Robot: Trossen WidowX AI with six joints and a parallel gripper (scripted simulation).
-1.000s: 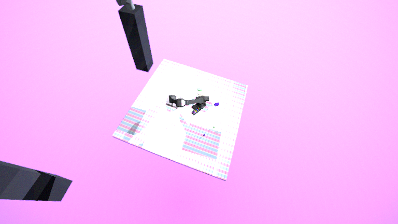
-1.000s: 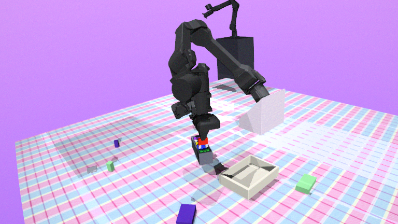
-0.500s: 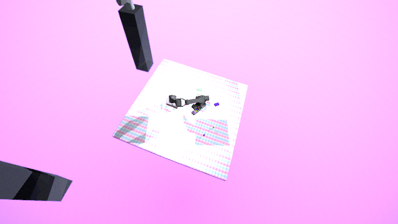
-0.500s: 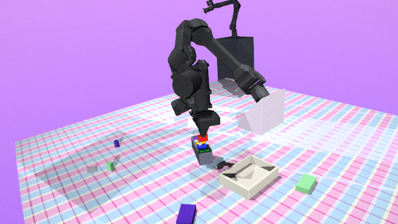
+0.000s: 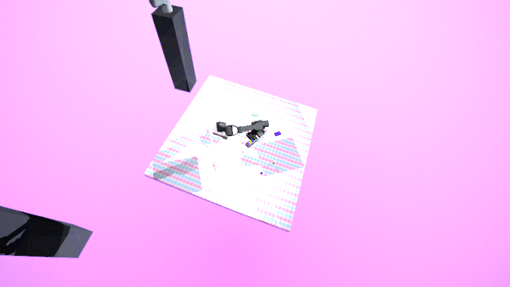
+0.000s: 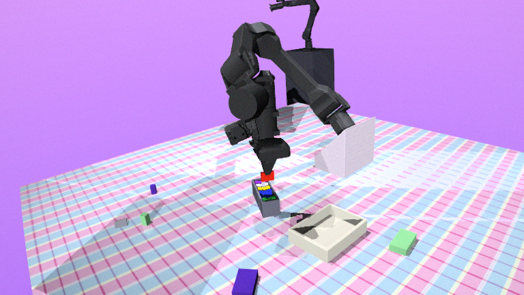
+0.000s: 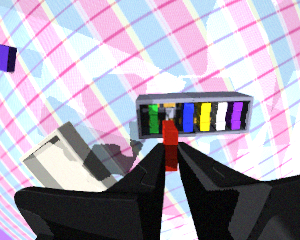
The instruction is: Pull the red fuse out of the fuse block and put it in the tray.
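Observation:
My gripper [image 6: 267, 174] [image 7: 170, 148] is shut on the red fuse [image 6: 267, 176] [image 7: 170, 145] and holds it just above the grey fuse block [image 6: 266, 205] [image 7: 195, 98]. The fuse is clear of its slot. The block holds green, blue, yellow, white and purple fuses in a row. The cream tray [image 6: 327, 247] [image 7: 47, 162] stands to the right of the block in the exterior view, open and empty. In the top view the arm [image 5: 248, 127] is small and the fuse cannot be made out.
A white wedge [image 6: 347, 152] stands behind the block. Loose blocks lie around: a green one [image 6: 402, 241], a purple one [image 6: 245, 281] [image 7: 2, 56], a small green one [image 6: 144, 218], a grey one [image 6: 121, 222] and a small purple one [image 6: 153, 188]. A dark pillar [image 6: 310, 71] stands at the back.

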